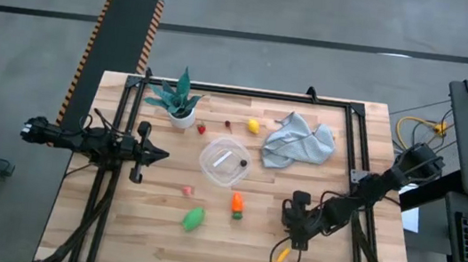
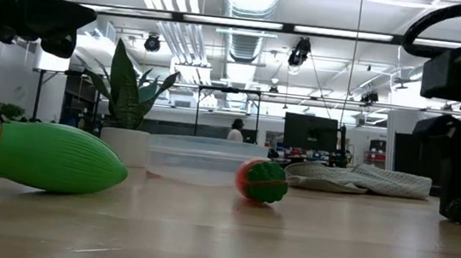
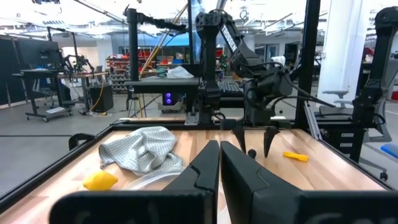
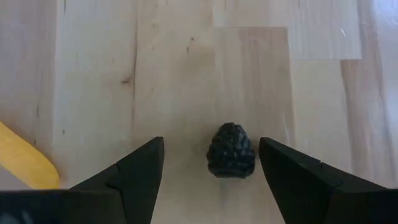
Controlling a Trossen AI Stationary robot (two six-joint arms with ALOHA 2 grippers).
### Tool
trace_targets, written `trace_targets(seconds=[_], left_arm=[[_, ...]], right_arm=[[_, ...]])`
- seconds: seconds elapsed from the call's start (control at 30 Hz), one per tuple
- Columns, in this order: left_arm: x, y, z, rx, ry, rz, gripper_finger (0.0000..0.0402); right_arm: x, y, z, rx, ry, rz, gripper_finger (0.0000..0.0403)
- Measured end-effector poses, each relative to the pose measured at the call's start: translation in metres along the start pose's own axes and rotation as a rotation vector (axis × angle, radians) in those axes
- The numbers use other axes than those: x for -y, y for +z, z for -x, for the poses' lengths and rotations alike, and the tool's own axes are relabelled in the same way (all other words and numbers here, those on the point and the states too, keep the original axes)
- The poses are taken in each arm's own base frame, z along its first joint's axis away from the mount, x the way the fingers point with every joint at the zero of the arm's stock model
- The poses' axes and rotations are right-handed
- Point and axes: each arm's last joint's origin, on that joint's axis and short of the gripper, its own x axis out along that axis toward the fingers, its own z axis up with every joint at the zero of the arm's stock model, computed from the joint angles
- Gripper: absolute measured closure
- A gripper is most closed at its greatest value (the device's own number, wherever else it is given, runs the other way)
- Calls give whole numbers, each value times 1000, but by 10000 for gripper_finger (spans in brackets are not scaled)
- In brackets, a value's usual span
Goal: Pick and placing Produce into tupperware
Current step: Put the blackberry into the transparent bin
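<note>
Produce, toy pieces scattered on the wooden tabletop [image 1: 115, 224]:
- dark brown knobbly berry [image 4: 231, 150], rounded, narrower end toward the upper edge of the right wrist frame; lies between the spread fingers of the right tool [image 4: 211, 171], touching neither
- yellow-orange elongated piece [image 1: 284, 255], lower centre-right of the high frame, long axis running diagonally, just beside the right tool
- green ribbed oval piece [image 1: 194, 219], lower centre, long axis tilted, lying on its side
- orange piece with green end [image 1: 237, 205], just right of the green one, long axis roughly vertical in the frame
- small pink piece [image 1: 187, 191], left of the orange one
- yellow lemon-like piece [image 1: 253, 125], upper centre
- small red piece [image 1: 201, 129], beside the plant pot

Tupperware [image 1: 225, 163]: square with rounded corners, clear, whitish rim, centre of the high frame; one small dark piece [image 1: 241, 161] inside near its right edge

Left tool [image 1: 160, 153]: centre left, raised above the tabletop, fingers pressed together, holding nothing

Other: grey-blue cloth [image 1: 299, 141], crumpled, upper right of the tub; teal-leaved plant [image 1: 179, 99] in white pot, upper left
</note>
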Motion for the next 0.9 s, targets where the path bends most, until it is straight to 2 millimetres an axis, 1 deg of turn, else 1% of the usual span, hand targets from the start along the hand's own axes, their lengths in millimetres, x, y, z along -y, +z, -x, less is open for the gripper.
trace_targets(seconds=[0.13, 0.3, 0.43, 0.9], left_arm=[[0, 0, 0, 1, 0, 0, 402], [0, 0, 0, 1, 0, 0, 402], [0, 0, 0, 1, 0, 0, 402], [0, 0, 0, 1, -1, 0, 402]], right_arm=[[-1, 0, -2, -4, -3, 0, 155], [1, 1, 1, 3, -5, -5, 169], [2, 2, 3, 25, -28, -6, 183], [3, 0, 0, 9, -38, 3, 241]])
